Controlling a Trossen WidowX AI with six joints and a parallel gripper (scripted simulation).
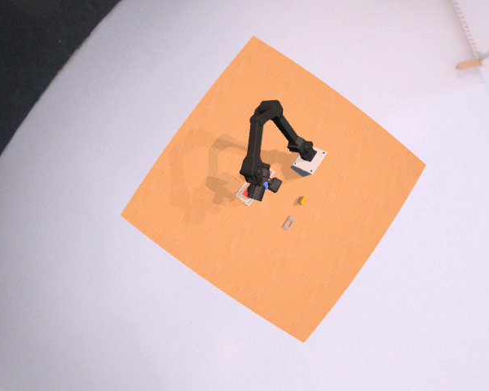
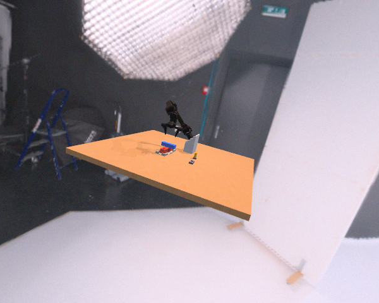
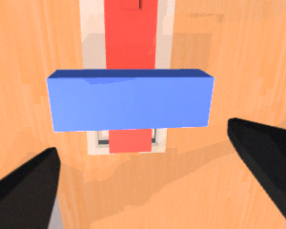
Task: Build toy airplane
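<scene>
Leftmost in the exterior view, a blue stepladder (image 2: pixel 47 113) is seen beyond the worktop (image 1: pixel 341 252) (image 2: pixel 215 182). On the worktop, the pale jig (image 1: pixel 248 204) (image 2: pixel 163 154) (image 3: pixel 92 57) is placed beneath the raised end of the black arm (image 1: pixel 255 138) (image 2: pixel 173 114). The red fuselage (image 1: pixel 246 193) (image 2: pixel 163 149) (image 3: pixel 131 43) is laid lengthwise along the jig, with pale walls shown on both sides of it in the wrist view; whether it is fully seated cannot be told. Across its top is set the blue wing (image 1: pixel 266 185) (image 2: pixel 168 144) (image 3: pixel 130 103), by which part of the fuselage is covered; the tab and its fit in the socket are hidden. The gripper (image 1: pixel 266 188) (image 2: pixel 170 134) (image 3: pixel 142 135) is held above, apart from the wing, with its fingers spread wide and nothing gripped between them. Farther right in the top view, a small grey slotted piece (image 1: pixel 284 227) (image 2: pixel 190 162) is laid flat on the worktop. Just beyond it, the yellow tail fin (image 1: pixel 302 199) (image 2: pixel 195 154) is stood upright, apart from the fuselage. At the far right of the objects, the arm is carried by a pale grey base (image 1: pixel 319 152) (image 2: pixel 191 146), on whose top dark round spots can be seen.
</scene>
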